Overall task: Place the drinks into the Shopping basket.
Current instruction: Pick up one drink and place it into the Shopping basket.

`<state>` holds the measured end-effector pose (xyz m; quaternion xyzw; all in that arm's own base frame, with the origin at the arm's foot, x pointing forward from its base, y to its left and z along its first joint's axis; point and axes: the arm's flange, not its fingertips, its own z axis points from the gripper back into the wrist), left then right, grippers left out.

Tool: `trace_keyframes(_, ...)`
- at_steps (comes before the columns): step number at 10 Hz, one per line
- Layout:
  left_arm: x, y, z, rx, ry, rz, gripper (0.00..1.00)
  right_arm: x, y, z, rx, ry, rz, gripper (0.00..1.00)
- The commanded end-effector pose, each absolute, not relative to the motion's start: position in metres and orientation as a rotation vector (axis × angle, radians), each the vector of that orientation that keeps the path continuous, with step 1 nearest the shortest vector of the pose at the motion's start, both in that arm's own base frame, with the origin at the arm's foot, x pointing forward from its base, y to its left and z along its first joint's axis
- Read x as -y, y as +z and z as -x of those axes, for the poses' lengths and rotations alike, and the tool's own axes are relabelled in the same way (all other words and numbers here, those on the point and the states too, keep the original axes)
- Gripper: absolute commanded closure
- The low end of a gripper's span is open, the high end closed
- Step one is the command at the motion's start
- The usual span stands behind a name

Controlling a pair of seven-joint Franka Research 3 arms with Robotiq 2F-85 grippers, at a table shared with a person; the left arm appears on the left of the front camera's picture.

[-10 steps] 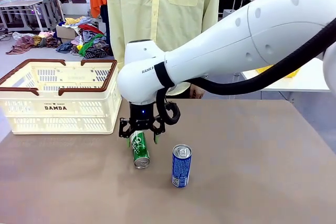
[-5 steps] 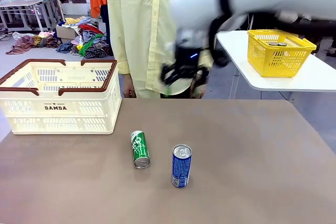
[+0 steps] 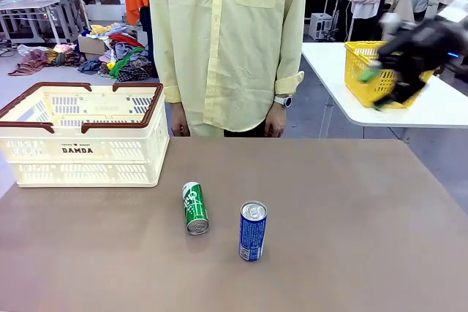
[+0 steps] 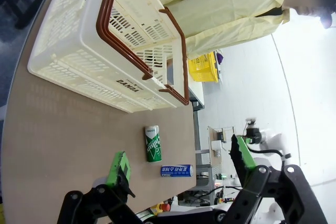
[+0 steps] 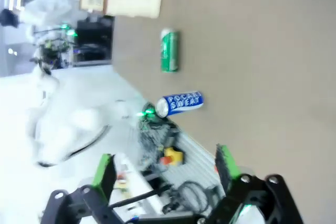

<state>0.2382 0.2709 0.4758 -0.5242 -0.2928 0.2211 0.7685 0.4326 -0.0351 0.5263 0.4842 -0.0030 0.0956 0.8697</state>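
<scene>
Shopping basket (image 3: 80, 137), cream with a brown rim, sits at the far left of your table (image 3: 351, 239), before a person in a yellow shirt. Your left gripper (image 4: 177, 148) and right gripper (image 5: 165, 157) hang raised, fingers apart, empty. Mid-table, a green can (image 3: 194, 208) lies on its side near an upright blue can (image 3: 253, 231).

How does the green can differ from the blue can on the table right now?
The green can lies on its side, silver top toward the robot; the blue can stands upright. The green can is nearer the Shopping basket; the blue can sits farther right. Both are slim, silver-topped and rest on the table.
</scene>
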Motion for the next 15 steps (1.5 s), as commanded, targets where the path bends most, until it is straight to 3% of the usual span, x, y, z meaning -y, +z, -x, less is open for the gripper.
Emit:
trace_keyframes(1,-0.271,0.476,-0.238,0.657,0.462,1.153,0.0,0.079,0.487,-0.403,0.033,0.022,-1.199,0.0)
trace_keyframes(4,-0.271,0.476,-0.238,0.657,0.462,1.153,0.0,0.094,0.428,-0.379,0.073,-0.17,-1.243,0.0)
trace_keyframes(5,-0.271,0.476,-0.238,0.657,0.462,1.153,0.0,0.121,0.455,-0.377,0.009,-0.059,-1.24,0.0)
trace_keyframes(12,-0.271,0.476,-0.238,0.636,0.479,1.137,0.0,0.121,0.455,-0.377,0.009,-0.059,-1.24,0.0)
trace_keyframes(13,-0.234,0.506,-0.248,0.577,0.521,0.977,0.0,0.121,0.455,-0.377,0.009,-0.059,-1.24,0.0)
trace_keyframes(15,-0.139,0.571,-0.274,0.453,0.334,0.75,0.0,0.121,0.455,-0.377,0.009,-0.059,-1.24,0.0)
